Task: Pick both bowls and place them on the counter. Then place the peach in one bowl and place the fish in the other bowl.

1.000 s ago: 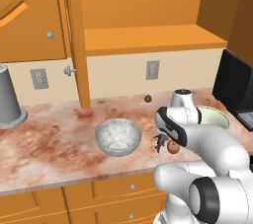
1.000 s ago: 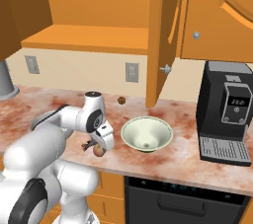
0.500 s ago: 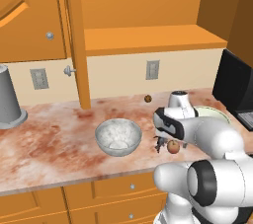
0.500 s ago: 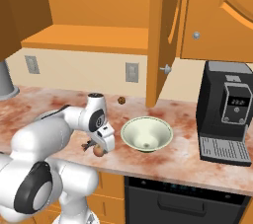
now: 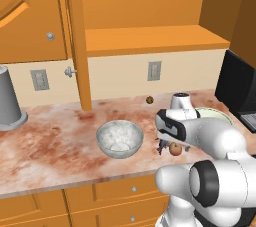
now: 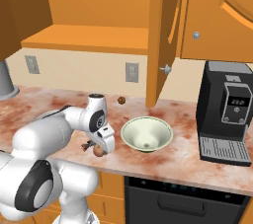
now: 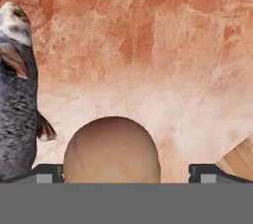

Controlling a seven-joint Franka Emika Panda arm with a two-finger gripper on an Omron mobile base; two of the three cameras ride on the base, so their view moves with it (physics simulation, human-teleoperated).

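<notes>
Gripper (image 7: 126,172) open, low over the peach (image 7: 112,150), which sits on the counter (image 7: 173,45) between the jaws, ungripped. Fish (image 7: 18,94) lies just beside it. Both bowls (image 5: 119,138) (image 6: 147,134) on the counter, empty.

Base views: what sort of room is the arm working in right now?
A rendered home kitchen, most likely: a reddish-brown mottled marble-look counter on orange wood cabinets, a black coffee machine at one end, and orange wall cupboards above.
</notes>
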